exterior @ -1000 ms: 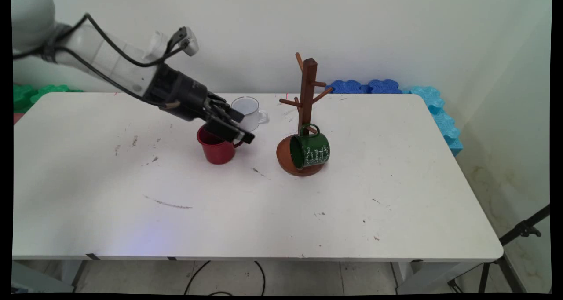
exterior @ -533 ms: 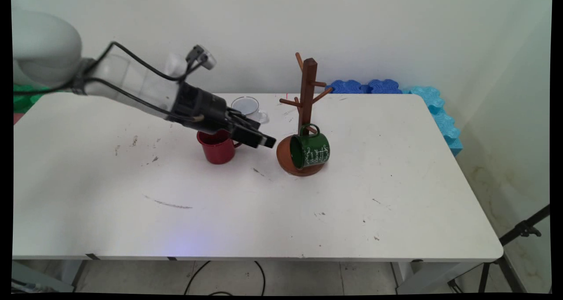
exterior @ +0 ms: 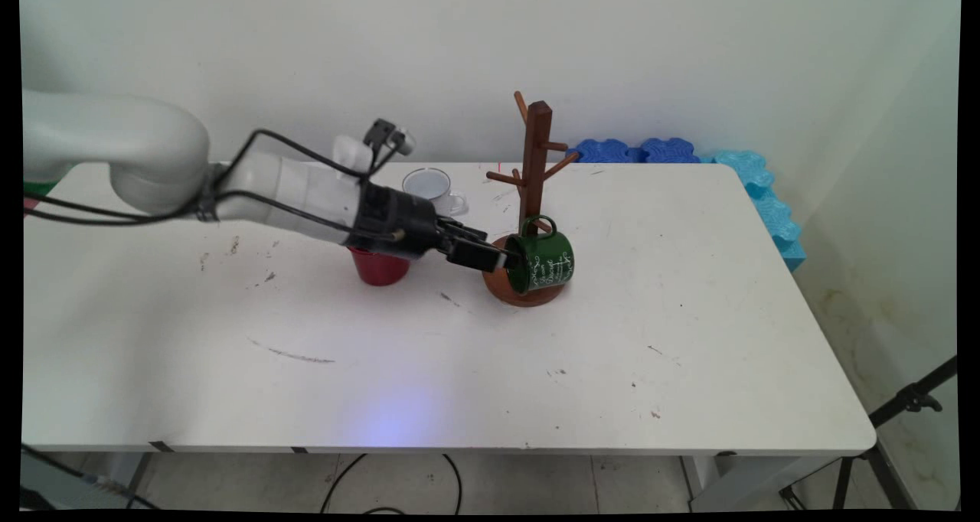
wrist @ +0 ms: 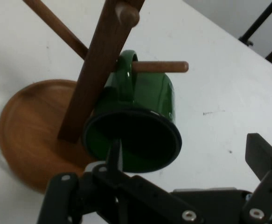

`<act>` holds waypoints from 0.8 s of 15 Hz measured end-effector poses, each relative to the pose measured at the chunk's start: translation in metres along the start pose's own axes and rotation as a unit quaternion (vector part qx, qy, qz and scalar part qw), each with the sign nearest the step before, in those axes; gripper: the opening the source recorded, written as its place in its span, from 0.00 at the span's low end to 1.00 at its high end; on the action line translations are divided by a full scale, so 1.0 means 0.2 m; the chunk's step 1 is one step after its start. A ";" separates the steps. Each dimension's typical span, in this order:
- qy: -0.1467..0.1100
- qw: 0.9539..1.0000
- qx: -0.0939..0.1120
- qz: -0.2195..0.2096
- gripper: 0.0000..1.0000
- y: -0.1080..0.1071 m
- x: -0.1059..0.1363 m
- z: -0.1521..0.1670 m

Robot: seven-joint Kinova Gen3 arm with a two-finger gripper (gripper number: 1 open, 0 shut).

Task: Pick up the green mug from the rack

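Observation:
A green enamel mug (exterior: 547,262) hangs by its handle on a low peg of the wooden mug tree (exterior: 536,147), its mouth turned toward my arm. My gripper (exterior: 509,260) is open and level with that mouth, right at the rim. In the hand view, the green mug (wrist: 149,93) fills the middle. One finger (wrist: 115,156) stands in front of its dark opening and the other (wrist: 261,156) is well outside its wall. The tree's round base (wrist: 28,121) lies to the left. Nothing is held.
A red mug (exterior: 379,268) stands under my forearm, partly hidden. A white mug (exterior: 430,184) sits behind it near the table's far edge. Blue foam tiles (exterior: 635,151) line the back right corner, and a black tripod (exterior: 911,399) stands off the table's right.
The arm has swung right and lower, from above the red mug to the green mug's mouth. The mugs and the tree have not moved.

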 end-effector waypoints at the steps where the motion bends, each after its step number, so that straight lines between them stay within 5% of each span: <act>1: 0.005 1.000 -0.003 -0.003 1.00 0.01 -0.02 0.03; 12: 0.053 0.998 -0.013 -0.012 1.00 0.02 -0.21 0.29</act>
